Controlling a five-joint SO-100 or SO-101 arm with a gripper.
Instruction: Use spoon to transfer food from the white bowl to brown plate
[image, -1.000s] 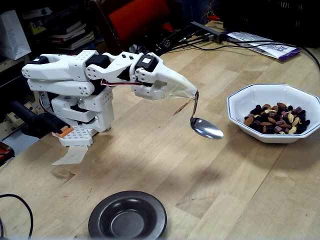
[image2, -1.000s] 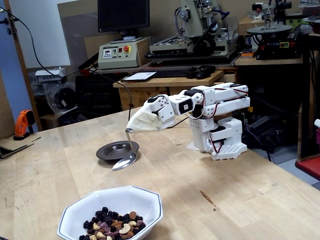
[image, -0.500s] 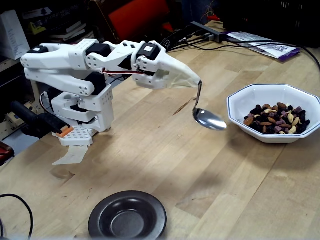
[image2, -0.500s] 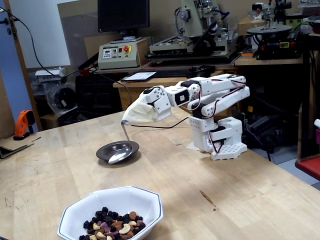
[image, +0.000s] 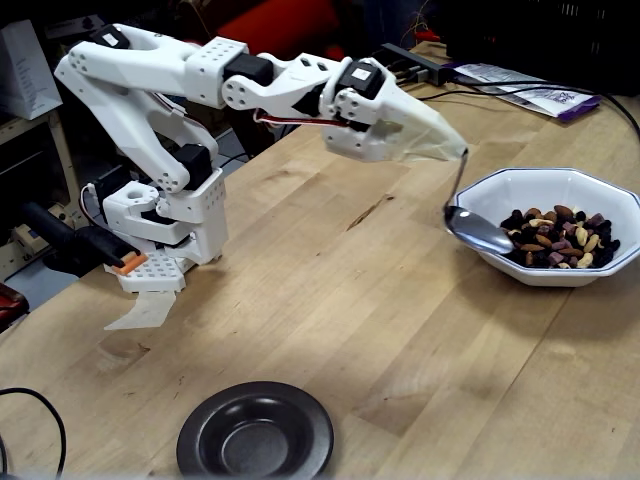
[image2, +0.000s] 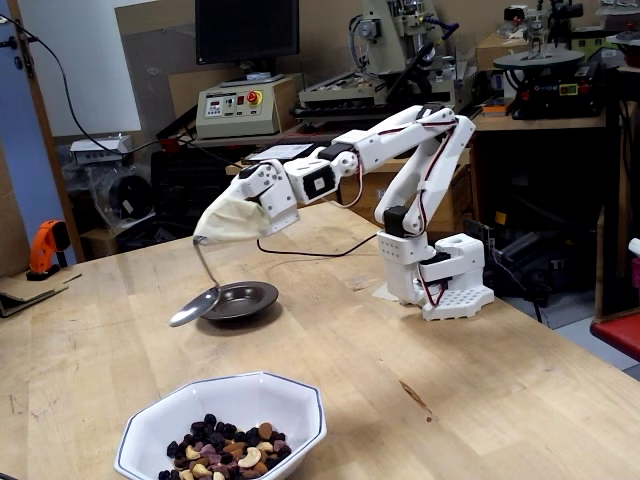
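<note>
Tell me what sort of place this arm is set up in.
Probably a workshop or maker lab: a wooden workbench, machine tools on the benches behind, and a control box with a red stop button.

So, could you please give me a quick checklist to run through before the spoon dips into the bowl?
1. Spoon held by the tool: ok; tape hides the fingers.
2. Spoon empty: ok.
3. Spoon at bowl: ok in one fixed view; the other shows it well short.
4. Food in bowl: ok.
5. Plate empty, ready: ok.
6. Path over table clear: ok.
</note>
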